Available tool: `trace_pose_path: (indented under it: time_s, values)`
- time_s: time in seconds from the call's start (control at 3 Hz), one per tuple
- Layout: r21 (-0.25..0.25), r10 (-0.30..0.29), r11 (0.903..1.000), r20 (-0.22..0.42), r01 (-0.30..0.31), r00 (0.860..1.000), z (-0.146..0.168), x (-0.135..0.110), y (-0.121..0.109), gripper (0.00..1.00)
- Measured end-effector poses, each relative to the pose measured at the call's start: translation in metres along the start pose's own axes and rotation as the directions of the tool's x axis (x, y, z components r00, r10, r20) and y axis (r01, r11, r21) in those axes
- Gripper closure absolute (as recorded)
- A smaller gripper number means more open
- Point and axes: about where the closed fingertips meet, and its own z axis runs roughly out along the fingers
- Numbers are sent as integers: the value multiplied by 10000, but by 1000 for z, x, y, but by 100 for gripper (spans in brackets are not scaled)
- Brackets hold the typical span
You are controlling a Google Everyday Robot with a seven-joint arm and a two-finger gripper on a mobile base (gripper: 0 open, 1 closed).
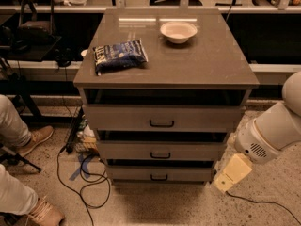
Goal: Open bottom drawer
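The bottom drawer [159, 174] is the lowest of three grey-taupe drawer fronts in the cabinet [164, 65]. It has a small black loop handle [159, 177] at its middle and sits in line with the drawers above. My gripper [225, 180], a cream-coloured piece on the white arm [270, 133], hangs low at the cabinet's right front corner. It is just right of the bottom drawer's right end, near the floor, and well apart from the handle.
A blue snack bag [120, 55] and a white bowl [178, 31] lie on the cabinet top. A person's legs and shoes [35, 140] are at the left. Black cables [80, 173] trail on the floor left of the cabinet. Shelving runs behind.
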Motion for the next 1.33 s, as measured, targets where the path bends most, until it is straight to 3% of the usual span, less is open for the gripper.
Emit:
trace_pose_path:
  time_s: [0.67,1.0,1.33]
  values:
    - [-202,-833,9962,480,844,9954,68,13,-37,0]
    - [-197,-1749,9838,1182,1784,9775,127,14,-76,0]
    - [-445,-1862,9801,1324,1935,9735,150,20,-81,0]
